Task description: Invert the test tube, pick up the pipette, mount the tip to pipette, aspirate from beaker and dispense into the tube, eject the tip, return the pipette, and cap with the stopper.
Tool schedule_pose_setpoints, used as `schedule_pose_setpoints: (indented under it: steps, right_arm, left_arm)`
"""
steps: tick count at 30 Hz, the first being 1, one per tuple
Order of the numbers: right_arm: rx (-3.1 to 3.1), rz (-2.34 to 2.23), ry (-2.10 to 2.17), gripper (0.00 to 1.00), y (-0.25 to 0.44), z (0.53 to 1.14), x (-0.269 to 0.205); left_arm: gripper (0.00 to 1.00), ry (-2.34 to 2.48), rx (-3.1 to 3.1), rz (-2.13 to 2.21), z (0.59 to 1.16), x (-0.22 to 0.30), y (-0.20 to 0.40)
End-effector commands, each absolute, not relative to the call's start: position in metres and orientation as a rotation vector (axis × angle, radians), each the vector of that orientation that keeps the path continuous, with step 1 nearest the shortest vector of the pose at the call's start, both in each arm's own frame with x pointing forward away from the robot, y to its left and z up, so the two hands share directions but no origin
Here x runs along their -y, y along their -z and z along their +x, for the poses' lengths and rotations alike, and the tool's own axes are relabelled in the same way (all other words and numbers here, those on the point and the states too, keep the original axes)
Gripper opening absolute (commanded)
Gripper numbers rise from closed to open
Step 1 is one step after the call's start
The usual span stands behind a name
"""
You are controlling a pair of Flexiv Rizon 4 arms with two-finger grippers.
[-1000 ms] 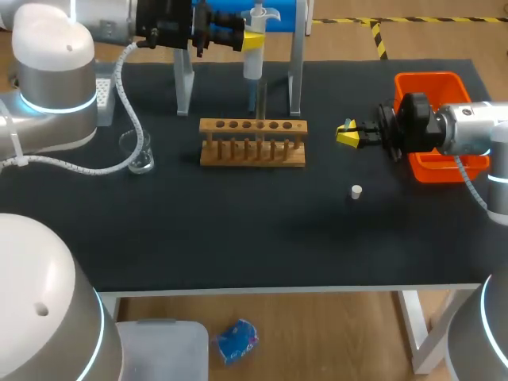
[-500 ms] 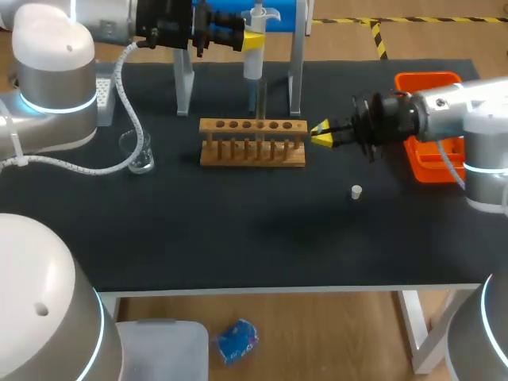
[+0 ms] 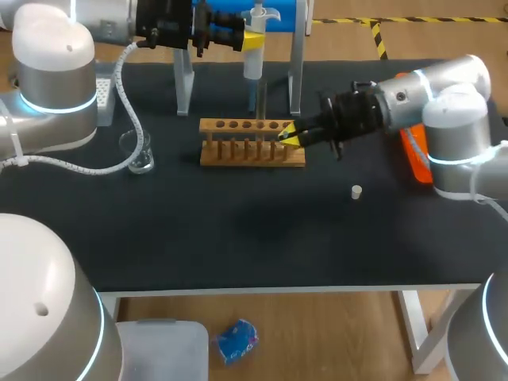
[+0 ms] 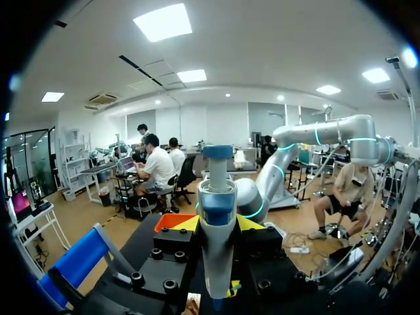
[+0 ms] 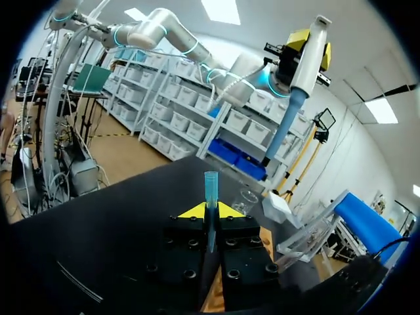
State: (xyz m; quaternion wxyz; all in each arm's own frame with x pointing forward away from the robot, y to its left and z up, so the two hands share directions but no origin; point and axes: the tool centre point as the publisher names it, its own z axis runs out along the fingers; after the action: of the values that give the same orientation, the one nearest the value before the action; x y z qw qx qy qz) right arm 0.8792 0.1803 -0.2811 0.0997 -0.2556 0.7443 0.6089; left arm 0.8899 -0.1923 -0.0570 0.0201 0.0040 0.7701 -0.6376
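Two grips: left jaws clamped on pipette (image 4: 216, 216), right jaws pinching blue tip (image 5: 210, 189) between them

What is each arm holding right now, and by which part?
The left jaws clamp the pipette around its body. The right jaws pinch a blue tip near its middle, with its wide end sticking up.

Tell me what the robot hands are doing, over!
Left gripper shut on pipette, up by the stand. Right gripper shut on blue tip, beside the rack. Stopper loose on the table, out of the way.
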Motion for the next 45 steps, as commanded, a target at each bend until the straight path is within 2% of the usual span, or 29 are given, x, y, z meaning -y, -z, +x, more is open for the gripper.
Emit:
schedule_pose_setpoints:
  steps: [1,45]
  right_arm:
    - [-2.218,-0.73,-1.78,0.0,0.284,0.883,-0.195]
    - [-2.287,-0.519,-1.746,0.0,0.271,0.897,-0.226]
  left_arm:
    - [0.0,1.976,-2.393,0.014,0.891,0.192,0.056]
    - [0.0,1.976,-2.393,0.014,0.891,0.192,0.056]
